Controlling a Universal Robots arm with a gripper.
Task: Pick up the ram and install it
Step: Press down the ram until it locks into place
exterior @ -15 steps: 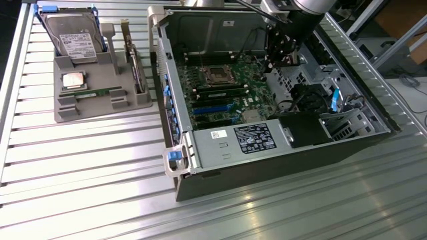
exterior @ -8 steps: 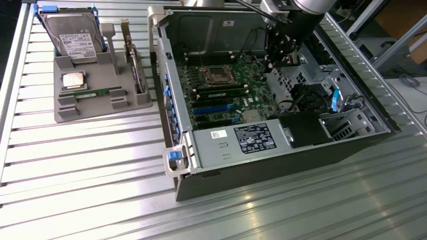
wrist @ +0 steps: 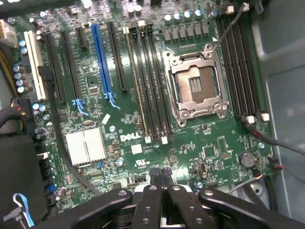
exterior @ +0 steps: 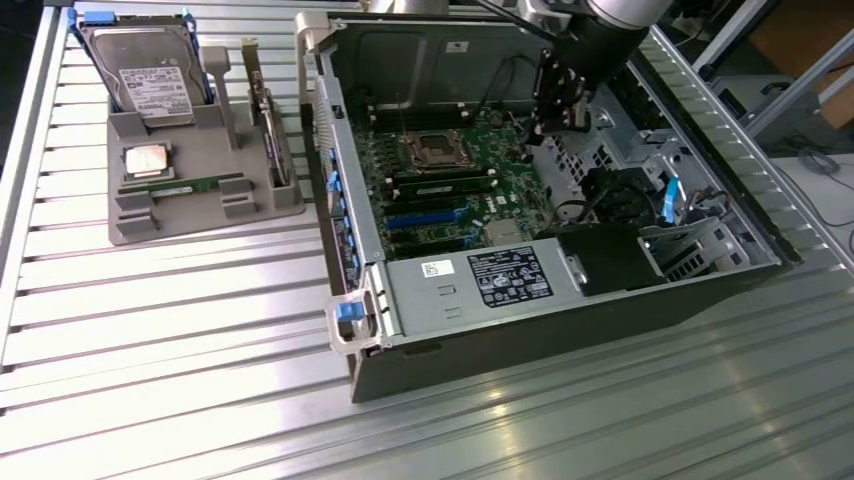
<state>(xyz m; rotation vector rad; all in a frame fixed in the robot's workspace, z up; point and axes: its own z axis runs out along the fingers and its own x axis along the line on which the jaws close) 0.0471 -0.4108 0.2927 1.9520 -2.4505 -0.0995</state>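
- Exterior view, far left: a grey holder (exterior: 174,225) stands on the table, well apart from my gripper, with the hard drive (exterior: 147,60) upright at its back and the processor (exterior: 147,160) lying flat below it.
- Just in front of the processor, the ram (exterior: 200,184) lies flat in the holder's front groove. Its long axis runs across the exterior view from left to right, and nothing touches it.
- Right of the holder is the open case (exterior: 534,330), lying on its side with the motherboard (exterior: 454,200) facing up.
- Further right, my gripper (exterior: 561,115) hangs inside the case above the board's far side. The ram therefore lies away to the exterior view's left of my jaws, outside the case, with the case wall between us.
- Wrist view: I look straight down on the motherboard (wrist: 119,143). The long memory slots (wrist: 147,81) run beside the empty socket (wrist: 196,83).
- My gripper (wrist: 161,174) is clenched, its tips pressed together, and I see nothing between them, so I judge that I carry nothing.
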